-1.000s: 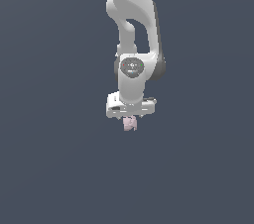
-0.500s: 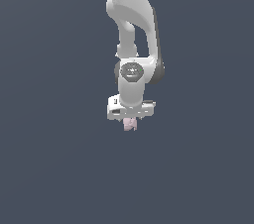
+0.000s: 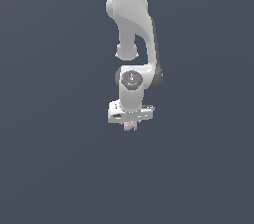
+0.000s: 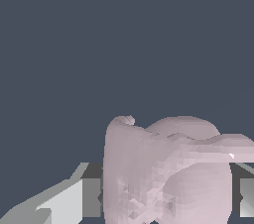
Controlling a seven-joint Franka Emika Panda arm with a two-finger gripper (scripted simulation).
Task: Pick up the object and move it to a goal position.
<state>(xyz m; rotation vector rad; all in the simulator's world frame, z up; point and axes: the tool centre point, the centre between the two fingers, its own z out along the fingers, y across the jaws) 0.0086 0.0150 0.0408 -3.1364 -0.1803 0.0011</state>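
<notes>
Gripper (image 3: 130, 125) at the lower end of the white Panda arm (image 3: 133, 29) is clamped on the object (image 3: 130, 126), a small pale pink, lumpy block. In the exterior view the object sits directly under the white gripper body, between the fingers, and only its lower part protrudes below them. It is much narrower than the gripper body.

Orientation of the object:
- In the exterior view the visible portion is too small to establish a long axis.
- In the wrist view the object (image 4: 168, 173) fills the space between the two fingers. One finger (image 4: 69, 200) is a pale grey slab with a dark inner pad touching the object's side. The other finger (image 4: 245, 197) is cut off at the frame edge.
- The visible mass in the wrist view is roughly as wide as it is tall. It has rounded lobes, one small raised nub at an upper corner and a flange-like lobe reaching toward the cut-off finger. Faint darker mottling shows on its lower surface.
- The object's near end is cut off by the frame edge, so its full length cannot be determined.

Surroundings: both views show only a uniform dark blue-grey background (image 3: 49, 168). No edge, seam or shadow separates a floor from a wall, so it cannot be determined whether the object is clear of a surface or touching one.

Obstructions: the arm's upper links leave the exterior view at the top. The fingers themselves are hard to make out there.
</notes>
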